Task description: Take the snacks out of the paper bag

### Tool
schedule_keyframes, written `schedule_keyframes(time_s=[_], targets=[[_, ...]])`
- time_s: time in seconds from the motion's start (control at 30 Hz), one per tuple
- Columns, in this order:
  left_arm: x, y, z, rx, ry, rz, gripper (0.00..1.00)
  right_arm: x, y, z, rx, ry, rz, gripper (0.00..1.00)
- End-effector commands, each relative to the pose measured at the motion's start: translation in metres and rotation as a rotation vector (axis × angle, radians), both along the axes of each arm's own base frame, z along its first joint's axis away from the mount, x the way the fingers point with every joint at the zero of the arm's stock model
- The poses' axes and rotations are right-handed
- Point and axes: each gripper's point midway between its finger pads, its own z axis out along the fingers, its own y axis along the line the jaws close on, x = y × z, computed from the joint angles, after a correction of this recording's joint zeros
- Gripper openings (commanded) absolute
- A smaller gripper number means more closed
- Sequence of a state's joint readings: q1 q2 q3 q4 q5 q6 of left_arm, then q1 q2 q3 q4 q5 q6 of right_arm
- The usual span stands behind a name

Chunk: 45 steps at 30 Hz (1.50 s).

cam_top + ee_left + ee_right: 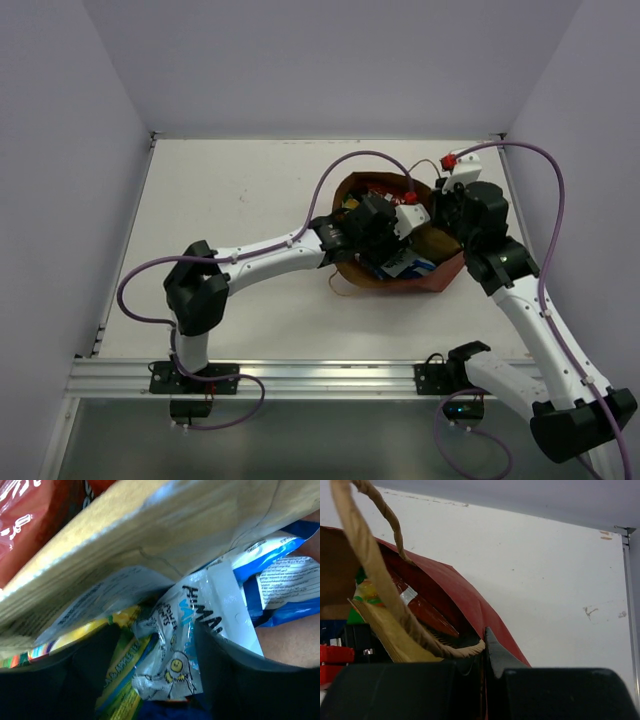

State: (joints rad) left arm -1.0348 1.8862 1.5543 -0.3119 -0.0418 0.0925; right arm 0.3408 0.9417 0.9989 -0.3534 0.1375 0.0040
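Paper bag (450, 585) clamped in right tool (484, 652) — left tool (160, 680) apart, astride white packet (210, 610); crowded yellow packet (125, 680) could be caught too, slick foil dropped.

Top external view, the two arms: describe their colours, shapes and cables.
Both the left arm and the right arm have white tube-like links between bulky black joint housings. A lilac cable loops along each arm, and a small red part sits near each wrist. In the wrist views their fingers are plain matte black, with no visible markings.
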Motion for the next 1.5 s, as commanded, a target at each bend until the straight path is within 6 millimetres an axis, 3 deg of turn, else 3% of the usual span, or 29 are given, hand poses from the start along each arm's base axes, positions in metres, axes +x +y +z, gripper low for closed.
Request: schedule_keyframes(time_s=[0.0,0.07,0.1,0.2,0.33,0.37,0.4,0.43,0.5,0.6,0.63,0.67,0.73,0.77,0.8,0.87,0.9,0.97,1.0,1.03,1.1,1.13,1.23,1.27,1.33,1.37,1.47], targets=[[0.018,-0.008,-0.013,0.007,-0.021,0.077,0.52,-0.021,0.053,0.028,0.128,-0.033,0.237,0.0],[0.019,-0.01,-0.002,-0.015,-0.029,0.076,0.34,-0.022,0.052,0.03,0.124,-0.038,0.236,0.0],[0.019,-0.011,0.004,-0.028,-0.034,0.073,0.2,-0.021,0.05,0.03,0.121,-0.041,0.232,0.0],[0.015,-0.01,0.027,-0.078,-0.041,0.071,0.0,-0.022,0.047,0.033,0.113,-0.057,0.217,0.0],[0.008,0.0,0.085,-0.183,-0.075,0.083,0.0,-0.021,0.04,0.036,0.102,-0.069,0.183,0.0],[0.005,0.007,0.111,-0.225,-0.098,0.093,0.0,-0.019,0.035,0.036,0.094,-0.074,0.156,0.0],[0.004,0.014,0.122,-0.237,-0.105,0.11,0.0,-0.017,0.032,0.037,0.091,-0.078,0.139,0.0],[0.004,0.028,0.148,-0.272,-0.14,0.139,0.0,-0.016,0.031,0.038,0.09,-0.078,0.127,0.0],[0.004,0.046,0.166,-0.315,-0.136,0.206,0.0,-0.014,0.024,0.04,0.086,-0.087,0.089,0.0],[0.006,0.093,0.202,-0.394,-0.166,0.32,0.0,-0.011,0.02,0.041,0.091,-0.095,0.054,0.0],[0.008,0.107,0.205,-0.406,-0.17,0.356,0.0,-0.01,0.02,0.041,0.092,-0.094,0.05,0.0],[0.011,0.12,0.188,-0.38,-0.157,0.393,0.0,-0.01,0.019,0.041,0.094,-0.094,0.045,0.0],[0.031,0.169,0.185,-0.413,-0.17,0.552,0.0,-0.008,0.019,0.04,0.099,-0.093,0.039,0.0],[0.039,0.185,0.172,-0.404,-0.154,0.604,0.0,-0.007,0.02,0.04,0.098,-0.091,0.039,0.0],[0.057,0.218,0.14,-0.372,-0.126,0.713,0.0,-0.007,0.021,0.04,0.099,-0.094,0.043,0.0],[0.072,0.247,0.113,-0.357,-0.105,0.798,0.0,-0.007,0.023,0.04,0.1,-0.091,0.056,0.0],[0.087,0.27,0.09,-0.361,-0.071,0.853,0.0,-0.007,0.025,0.04,0.104,-0.091,0.064,0.0],[0.104,0.287,0.059,-0.352,-0.024,0.914,0.0,-0.006,0.026,0.039,0.104,-0.088,0.07,0.0],[0.12,0.303,0.054,-0.387,-0.026,0.962,0.0,-0.006,0.026,0.038,0.104,-0.086,0.072,0.0],[0.13,0.305,0.028,-0.36,0.02,0.981,0.0,-0.006,0.027,0.038,0.103,-0.088,0.073,0.0],[0.15,0.321,0.013,-0.368,0.036,1.037,0.0,-0.006,0.028,0.036,0.105,-0.083,0.077,0.0],[0.161,0.319,-0.006,-0.347,0.073,1.043,0.01,-0.006,0.029,0.035,0.104,-0.081,0.084,0.0],[0.181,0.312,-0.021,-0.348,0.121,1.002,0.34,-0.007,0.031,0.033,0.102,-0.077,0.098,0.0],[0.182,0.307,-0.018,-0.349,0.126,0.973,0.55,-0.007,0.032,0.033,0.099,-0.076,0.108,0.0],[0.177,0.291,0.003,-0.392,0.129,0.868,0.71,-0.008,0.034,0.033,0.087,-0.072,0.125,0.0],[0.173,0.286,0.013,-0.403,0.114,0.836,0.84,-0.009,0.035,0.033,0.083,-0.07,0.134,0.0],[0.148,0.264,0.061,-0.388,-0.002,0.696,0.94,-0.011,0.038,0.034,0.07,-0.066,0.162,0.0]])
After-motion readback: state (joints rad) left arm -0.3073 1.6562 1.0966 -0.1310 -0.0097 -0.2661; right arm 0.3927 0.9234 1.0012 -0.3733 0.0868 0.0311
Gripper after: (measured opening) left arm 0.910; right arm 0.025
